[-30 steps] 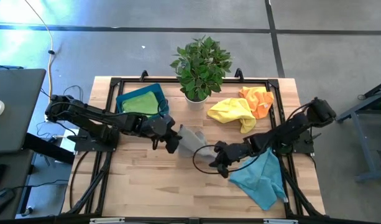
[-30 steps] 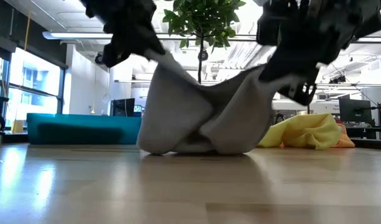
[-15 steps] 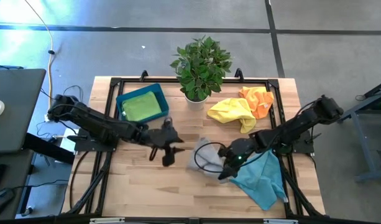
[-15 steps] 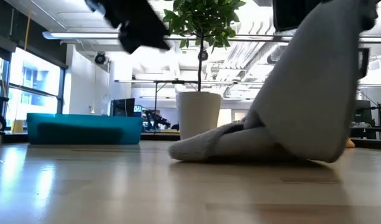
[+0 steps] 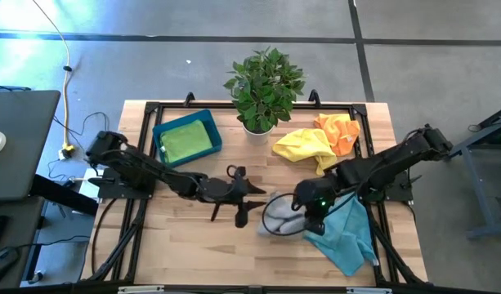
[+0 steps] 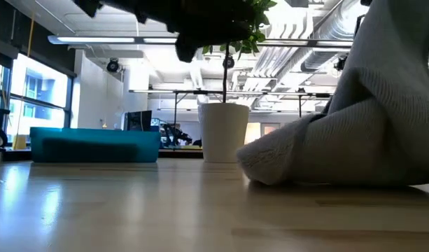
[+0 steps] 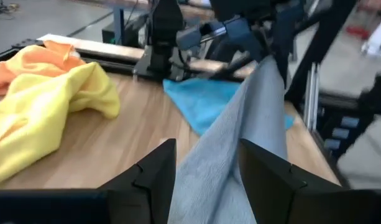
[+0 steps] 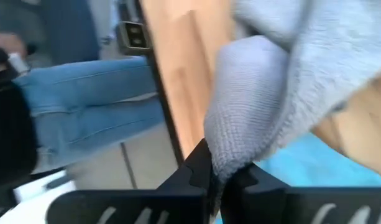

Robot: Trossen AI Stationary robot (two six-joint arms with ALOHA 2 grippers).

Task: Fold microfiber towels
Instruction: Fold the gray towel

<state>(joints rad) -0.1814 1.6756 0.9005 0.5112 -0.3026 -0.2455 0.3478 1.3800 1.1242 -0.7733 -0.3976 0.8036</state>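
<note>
A grey microfiber towel (image 5: 279,219) stands bunched up at the table's middle, and my right gripper (image 5: 310,214) is shut on its raised part. My left gripper (image 5: 242,204) stands open just left of it. In the left wrist view its two fingers (image 7: 154,177) frame the hanging grey towel (image 7: 240,137) without plainly touching it. A teal towel (image 5: 346,233) lies flat at the near right. Yellow (image 5: 303,145) and orange (image 5: 338,131) towels lie crumpled at the far right. A lime green towel (image 5: 185,139) lies in the blue tray (image 5: 158,137). My right gripper pinches a bunched edge of the grey towel (image 8: 230,152) between its two fingers, slanting down from the table's right. Whether it holds one layer or several, I cannot tell. The towel slopes down from the fingers, and its lower end (image 6: 270,164) rests on the table.
A potted plant (image 5: 262,82) stands at the far middle, its white pot (image 6: 224,133) behind the towel in the low view. A black frame rail (image 5: 144,163) borders the table. Bare wood (image 5: 193,245) lies at the near left.
My left gripper has let go of the grey towel, opened, and moved toward the table's right and near edge, tipping closer to level. My right gripper has risen with its part of the towel. The towel, earlier stretched between both grippers, has slid rightward and now trails from the right gripper alone.
</note>
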